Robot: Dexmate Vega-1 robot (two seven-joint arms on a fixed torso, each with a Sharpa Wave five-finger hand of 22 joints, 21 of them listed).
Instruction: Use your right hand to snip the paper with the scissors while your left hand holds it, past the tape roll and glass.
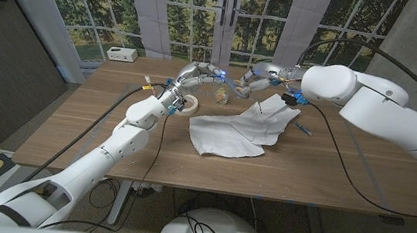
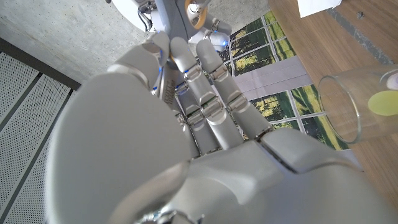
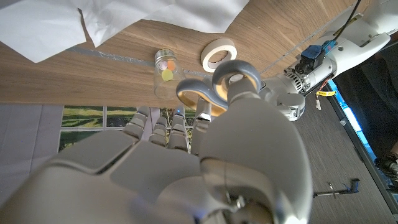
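Note:
Both hands meet in the air over the far middle of the table. My right hand (image 1: 258,75) (image 3: 186,162) has its thumb at the grey, orange-lined handle loops of the scissors (image 3: 214,87). My left hand (image 1: 196,72) (image 2: 205,124) pinches a thin grey piece, seemingly the scissors' blades (image 2: 166,87), between thumb and fingers. The crumpled white paper (image 1: 234,131) (image 3: 155,15) lies on the table nearer than the hands, and no hand touches it. A small glass (image 1: 222,96) (image 2: 367,106) (image 3: 164,68) stands below the hands, with the tape roll (image 1: 186,105) (image 3: 219,56) to its left.
The wooden table (image 1: 75,133) has bare room at its left and front. A white box (image 1: 122,54) sits at the far left corner. A thin pen-like item (image 1: 302,129) lies just right of the paper. Curtains and a window scene stand behind the table.

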